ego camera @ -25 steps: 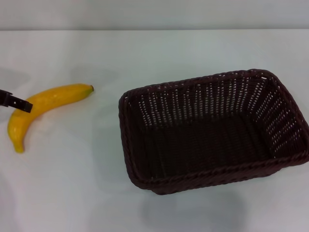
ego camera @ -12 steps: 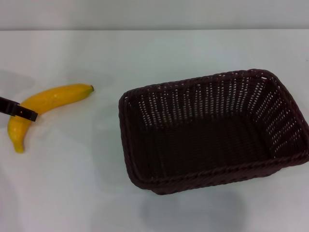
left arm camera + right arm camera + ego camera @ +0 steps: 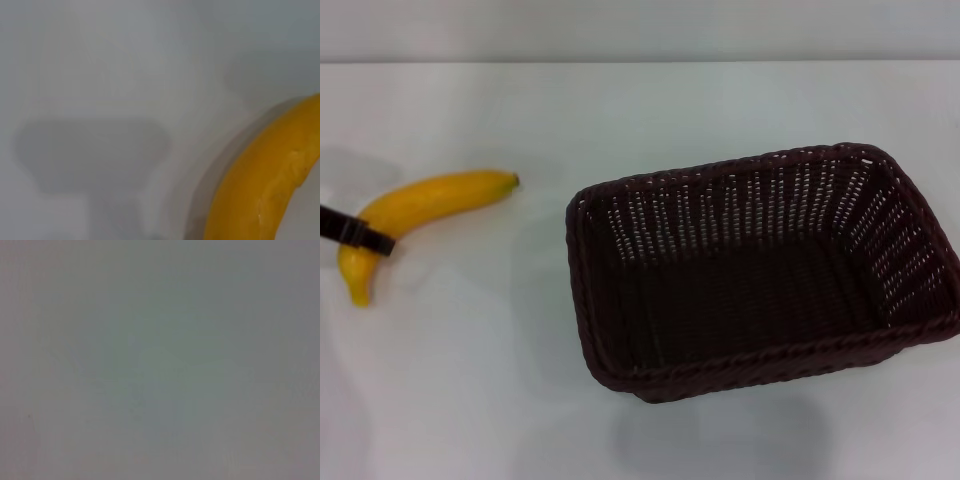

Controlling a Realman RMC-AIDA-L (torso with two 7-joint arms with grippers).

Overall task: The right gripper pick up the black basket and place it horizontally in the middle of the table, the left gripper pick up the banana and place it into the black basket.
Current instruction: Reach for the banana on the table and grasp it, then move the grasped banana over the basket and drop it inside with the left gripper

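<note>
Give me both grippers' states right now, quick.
Left gripper: at the banana, one finger across its lower part; open or shut cannot be told.
Right gripper: not in view.

You're looking at a plain white counter, smooth and flat, filling almost the whole head view. Along the top edge it meets a pale grey wall, bare, with a soft straight seam where the two join. Light is even and diffuse, you get faint grey shadows pooling on the surface near the front and off to the left. Your left wrist view shows the same white surface with a blurred grey shadow patch across it
</note>
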